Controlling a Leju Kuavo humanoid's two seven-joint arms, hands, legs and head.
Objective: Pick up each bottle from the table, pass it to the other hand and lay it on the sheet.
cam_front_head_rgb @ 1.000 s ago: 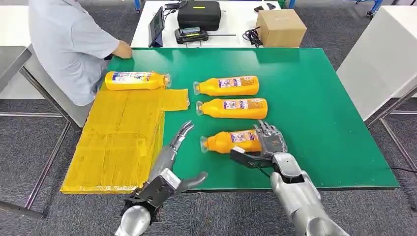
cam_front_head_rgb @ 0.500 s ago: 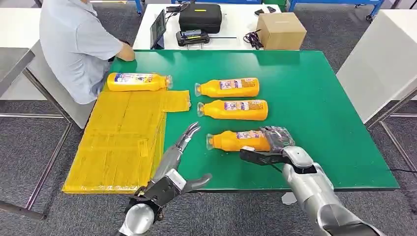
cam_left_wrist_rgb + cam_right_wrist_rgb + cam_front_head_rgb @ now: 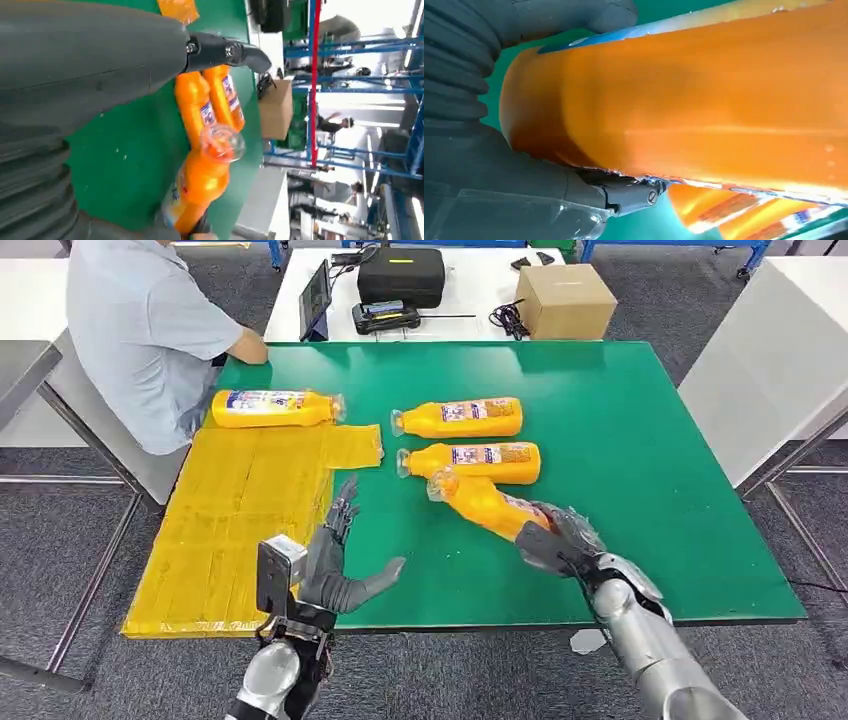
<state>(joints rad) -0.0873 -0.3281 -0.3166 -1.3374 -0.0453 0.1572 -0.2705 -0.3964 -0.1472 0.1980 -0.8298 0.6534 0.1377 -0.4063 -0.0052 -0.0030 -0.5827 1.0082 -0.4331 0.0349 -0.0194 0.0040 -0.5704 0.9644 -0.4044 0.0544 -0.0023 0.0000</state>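
Gripping the base end of an orange plastic bottle with a clear cap point(image 3: 482, 504), right hand point(image 3: 556, 540) keeps it tilted above the green table point(image 3: 640, 440), neck aimed toward two more orange bottles point(image 3: 470, 440) lying just beyond. Left hand point(image 3: 335, 560) released, fingers spread, waiting near the table's front edge beside the yellow sheet point(image 3: 240, 530). Best handed over neck-first, squarely into the open palm; letting go only once firmly clasped, probably, to avoid a drop.
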